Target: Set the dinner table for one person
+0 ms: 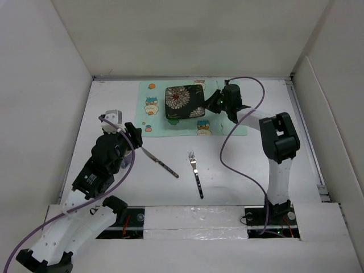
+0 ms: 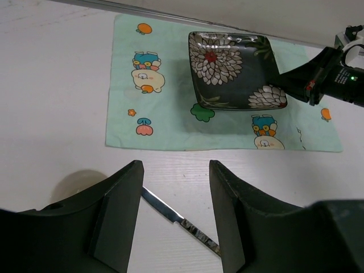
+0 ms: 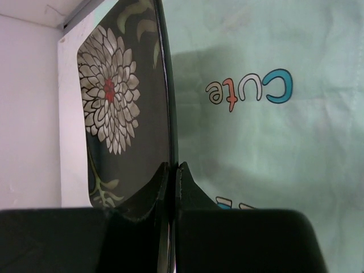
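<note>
The right gripper (image 3: 173, 170) was clamped on the 3 o'clock rim of the plate (image 3: 125, 114), which was held above the cloth (image 1: 149, 122) at 12 o'clock of the dinner table (image 1: 159, 193), while the left gripper (image 2: 175, 170) stood apart and empty over the knife (image 2: 170, 213); so thin a pinch was judged liable to slip or drag the cloth.

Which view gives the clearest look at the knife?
Top external: the whole knife lies in plain sight on the dinner table, tip to handle. The left wrist view shows only part of it, the handle partly hidden. The right wrist view misses it.
</note>
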Available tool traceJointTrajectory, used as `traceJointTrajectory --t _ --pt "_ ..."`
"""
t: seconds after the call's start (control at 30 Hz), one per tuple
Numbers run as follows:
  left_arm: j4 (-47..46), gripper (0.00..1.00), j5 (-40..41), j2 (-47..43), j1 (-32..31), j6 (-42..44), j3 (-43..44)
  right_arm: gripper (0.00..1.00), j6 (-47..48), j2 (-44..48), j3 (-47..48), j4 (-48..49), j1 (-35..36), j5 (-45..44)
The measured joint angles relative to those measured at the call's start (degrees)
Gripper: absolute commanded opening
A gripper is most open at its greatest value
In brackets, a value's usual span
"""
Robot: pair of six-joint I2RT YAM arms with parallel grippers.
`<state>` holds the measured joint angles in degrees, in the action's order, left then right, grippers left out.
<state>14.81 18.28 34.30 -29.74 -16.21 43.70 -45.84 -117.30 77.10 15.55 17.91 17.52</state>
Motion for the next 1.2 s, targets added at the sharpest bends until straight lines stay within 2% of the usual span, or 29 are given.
traceJointTrajectory --t 0.6,0.63,0.73,0.83,1.03,1.2 --pt "0.0 0.47 1.0 1.3 0.0 0.0 0.0 0.00 -2.1 -11.7 6.9 1.4 1.3 0.6" --pt "0.0 0.47 1.0 1.5 0.0 0.0 0.0 0.11 -2.1 -11.7 6.9 1.4 1.2 0.6" --pt "0.0 0.47 1.0 1.6 0.0 0.0 0.0 0.35 -2.5 -11.7 6.8 1.8 1.3 0.7" --pt "0.0 0.47 1.0 1.6 0.0 0.0 0.0 0.49 -2.6 -11.6 6.8 2.2 1.3 0.9" --pt "0.0 0.47 1.0 1.4 0.0 0.0 0.0 0.51 -0.4 -8.8 6.7 -1.6 1.6 -0.7" --pt "0.0 0.47 1.6 0.7 0.0 -0.1 0.0 0.45 2.6 -3.2 4.6 -5.8 1.7 -5.0"
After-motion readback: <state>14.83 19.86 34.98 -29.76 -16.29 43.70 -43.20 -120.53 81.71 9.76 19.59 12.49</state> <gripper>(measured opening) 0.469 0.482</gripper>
